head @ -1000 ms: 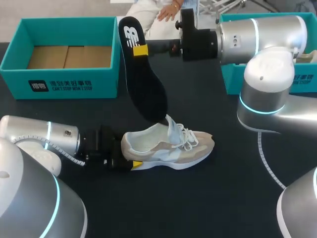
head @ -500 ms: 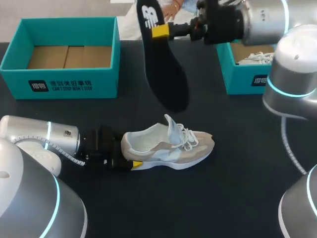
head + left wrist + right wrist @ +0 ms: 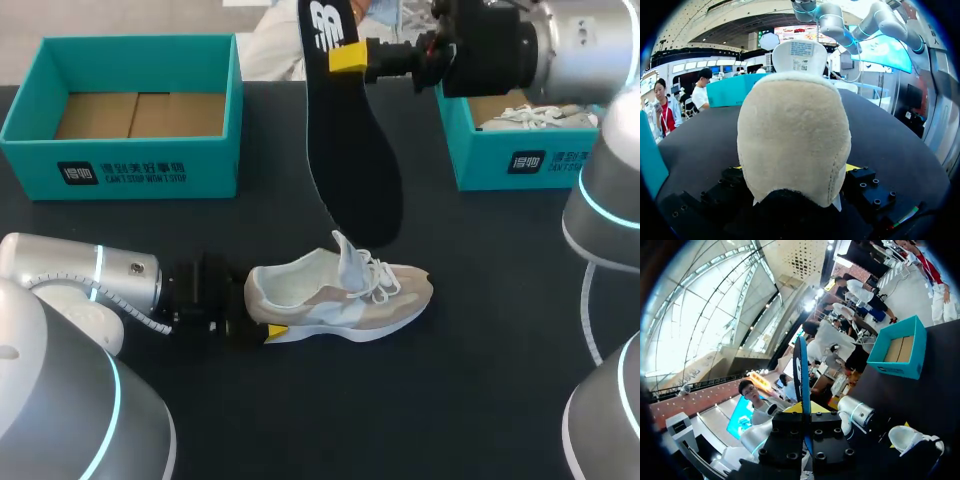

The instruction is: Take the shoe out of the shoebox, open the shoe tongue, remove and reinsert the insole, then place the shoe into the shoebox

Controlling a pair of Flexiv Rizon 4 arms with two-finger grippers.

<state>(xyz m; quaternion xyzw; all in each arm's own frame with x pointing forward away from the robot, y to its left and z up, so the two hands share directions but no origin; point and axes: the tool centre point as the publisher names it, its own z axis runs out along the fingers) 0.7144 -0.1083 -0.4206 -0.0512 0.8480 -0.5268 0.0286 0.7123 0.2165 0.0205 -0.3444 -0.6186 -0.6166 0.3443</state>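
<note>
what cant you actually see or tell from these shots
Head view: the insole is cut off at its top end by the picture's edge.
Head view: the right arm covers part of the right-hand shoebox.
Left wrist view: the shoe shows only its raised tongue and its heel, which blocks its toe and laces.

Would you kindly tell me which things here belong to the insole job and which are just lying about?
In the job: shoe, heel in the left gripper; insole, held up by the right gripper; empty shoebox.
Lying about: second box, with another shoe inside.
</note>
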